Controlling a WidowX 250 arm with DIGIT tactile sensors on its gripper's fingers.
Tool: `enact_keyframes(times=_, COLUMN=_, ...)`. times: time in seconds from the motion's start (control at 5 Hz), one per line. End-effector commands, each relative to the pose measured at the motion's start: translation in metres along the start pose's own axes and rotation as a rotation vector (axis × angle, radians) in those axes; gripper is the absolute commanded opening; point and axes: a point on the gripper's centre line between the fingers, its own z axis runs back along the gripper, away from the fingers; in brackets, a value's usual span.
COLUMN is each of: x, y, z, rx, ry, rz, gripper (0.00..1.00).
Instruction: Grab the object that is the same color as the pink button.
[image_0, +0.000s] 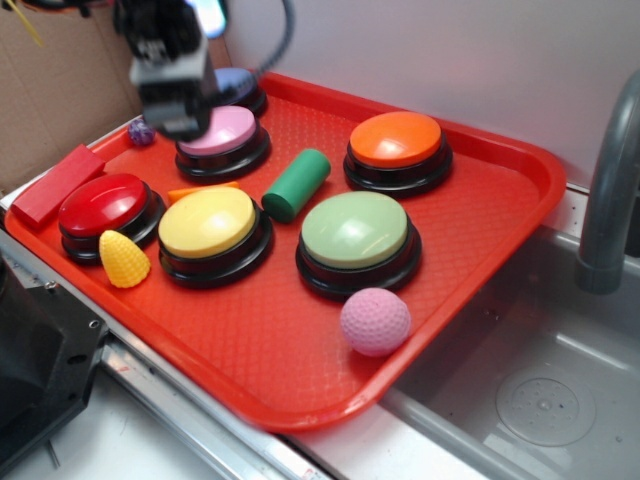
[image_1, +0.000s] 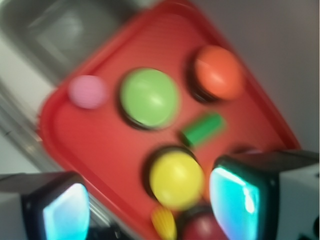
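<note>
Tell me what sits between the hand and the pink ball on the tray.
The hand hovers high above the yellow and red buttons; the pink ball lies near the front edge. The yellow button and green button lie between them, so a low straight path looks blocked; passing above looks clear.

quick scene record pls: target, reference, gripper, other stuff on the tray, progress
target: pink ball, dimpled, near front edge of red tray, just in front of green button
reference: pink button, back left, partly behind the gripper
gripper: gripper high above the yellow and red buttons, blurred; wrist view shows fingers apart, nothing between
others: orange button, yellow button, red button, green cylinder
progress: ball not yet grasped, far from gripper
</note>
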Motion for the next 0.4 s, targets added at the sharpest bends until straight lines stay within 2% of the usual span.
enact_keyframes(times=0.0, x=0.01, y=-0.015, z=-0.033, rx=-0.096, ry=-0.174, rz=-0.373, gripper=1.0)
enact_keyframes(times=0.2, x=0.021, y=-0.018, z=-0.059, rx=-0.134, ry=-0.227, rz=-0.489, gripper=1.0)
